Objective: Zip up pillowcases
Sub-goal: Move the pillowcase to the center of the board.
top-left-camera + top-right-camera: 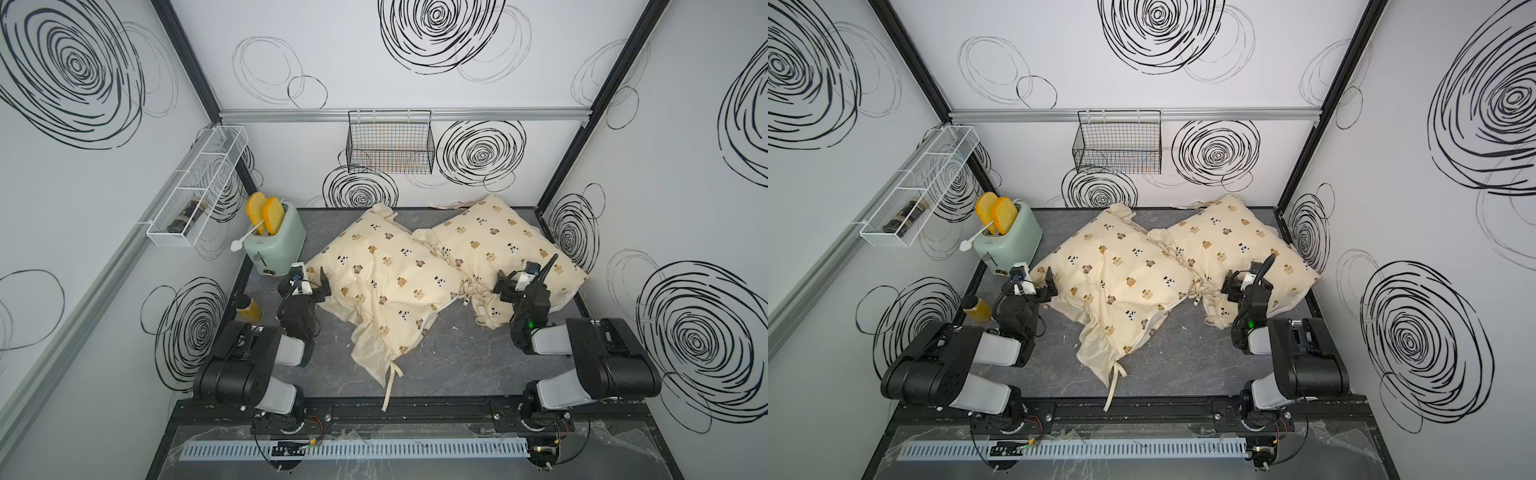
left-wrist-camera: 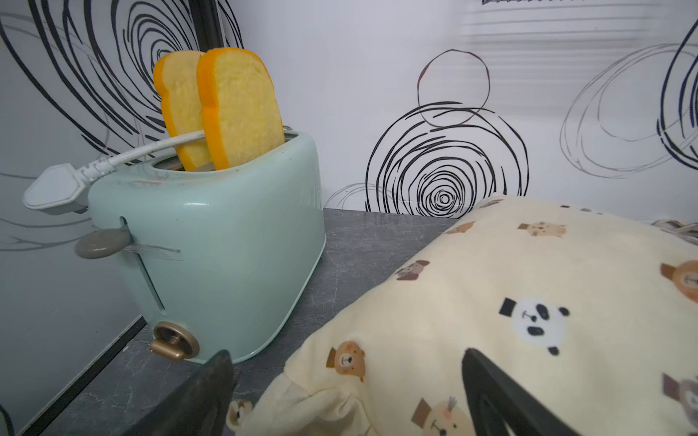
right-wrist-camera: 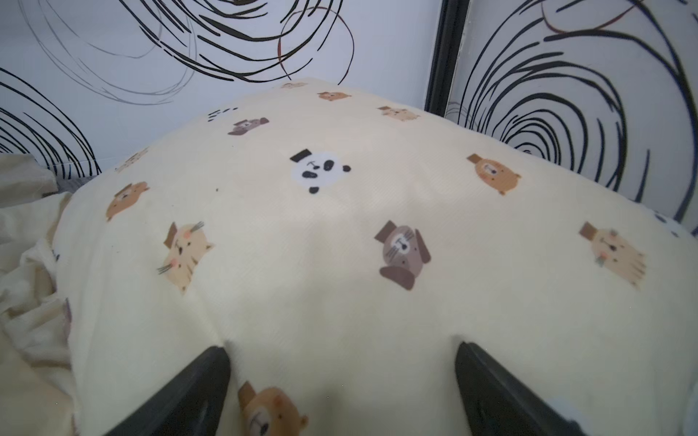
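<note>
Grey stone-look table [image 1: 457, 365], white walls with black scribble spirals. 2 stuffed cream pillowcases lie side by side, touching where their ties bunch.

Left pillowcase [image 1: 386, 270]: the left gripper [image 1: 313, 284] is at its outer corner, jaws spread wide, gripping nothing. The left wrist view shows the ruffled corner lying between the fingers [image 2: 211, 385]. A mint toaster [image 2: 211, 241] stands just ahead on the gripper's outer side, with 2 bread slices [image 2: 241, 109] upright in it.

Right pillowcase [image 1: 498, 241]: the right gripper [image 1: 528, 270] is over its near part, jaws wide, holding nothing. The right wrist view shows both fingertips [image 3: 215, 362] touching the fabric, which dimples there; the top views cannot show this contact.

Only the top views show:
- the left pillowcase's loose flap and ties trailing back between the arms
- a yellow bottle [image 1: 248, 309] just to the left of the left gripper
- a black wire basket [image 1: 390, 143] on the far wall
</note>
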Robot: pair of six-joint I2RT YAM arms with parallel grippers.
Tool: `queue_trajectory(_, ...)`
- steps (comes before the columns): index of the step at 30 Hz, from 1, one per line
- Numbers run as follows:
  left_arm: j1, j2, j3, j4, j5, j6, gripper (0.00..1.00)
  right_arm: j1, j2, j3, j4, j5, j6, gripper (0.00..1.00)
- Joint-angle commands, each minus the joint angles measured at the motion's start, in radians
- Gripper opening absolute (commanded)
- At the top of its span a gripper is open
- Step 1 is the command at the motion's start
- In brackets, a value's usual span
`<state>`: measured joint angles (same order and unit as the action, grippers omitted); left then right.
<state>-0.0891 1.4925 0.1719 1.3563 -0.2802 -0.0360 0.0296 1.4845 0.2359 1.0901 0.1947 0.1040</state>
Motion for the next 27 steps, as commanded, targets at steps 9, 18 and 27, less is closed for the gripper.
queue_trajectory(9,0.012,0.003,-0.006,0.064,0.017,-0.004,0.96,0.001,-0.009,0.013,0.021,0.006,-0.006,0.98)
queue_trajectory(18,0.014,0.003,-0.005,0.063,0.020,-0.005,0.96,-0.023,-0.006,0.027,0.001,-0.041,0.002,0.98)
queue_trajectory(27,0.015,0.003,-0.002,0.055,0.019,-0.005,0.96,-0.026,-0.003,0.031,-0.006,-0.044,0.003,0.97)
